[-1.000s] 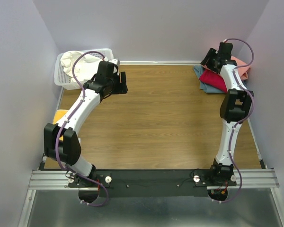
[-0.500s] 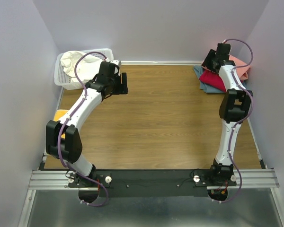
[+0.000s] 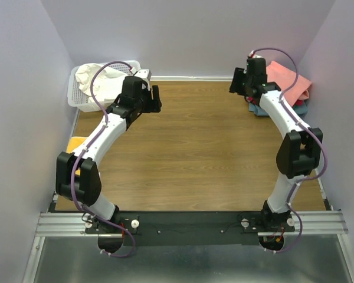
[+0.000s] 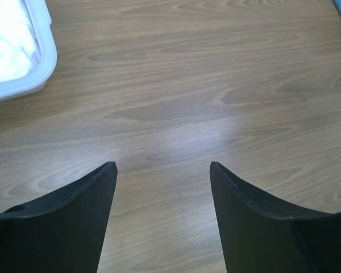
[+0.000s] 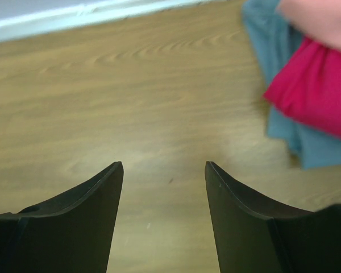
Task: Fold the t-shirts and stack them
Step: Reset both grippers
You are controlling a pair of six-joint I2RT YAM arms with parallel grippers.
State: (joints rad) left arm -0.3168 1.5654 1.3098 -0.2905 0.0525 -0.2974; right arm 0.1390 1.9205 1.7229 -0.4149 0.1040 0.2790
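Note:
A pile of t-shirts lies at the table's back right corner. The salmon-pink shirt (image 3: 286, 78) is on top, and the grey-blue one (image 3: 258, 109) pokes out underneath. The right wrist view shows the crimson-red shirt (image 5: 318, 91) lying on the grey-blue shirt (image 5: 273, 40), with the salmon-pink one (image 5: 324, 17) above them. A white shirt (image 3: 100, 76) fills the basket at the back left. My right gripper (image 3: 238, 82) (image 5: 163, 164) is open over bare wood, just left of the pile. My left gripper (image 3: 152, 97) (image 4: 163, 165) is open and empty over bare wood, right of the basket.
The white lattice basket (image 3: 75, 99) (image 4: 42, 71) stands in the back left corner, against the wall. A yellow object (image 3: 75, 144) lies at the left table edge, beside the left arm. Walls close in the back and both sides.
My right gripper has swung left, off the shirt pile and over bare table. The salmon-pink shirt now shows more fully. My left gripper has edged slightly toward the back.

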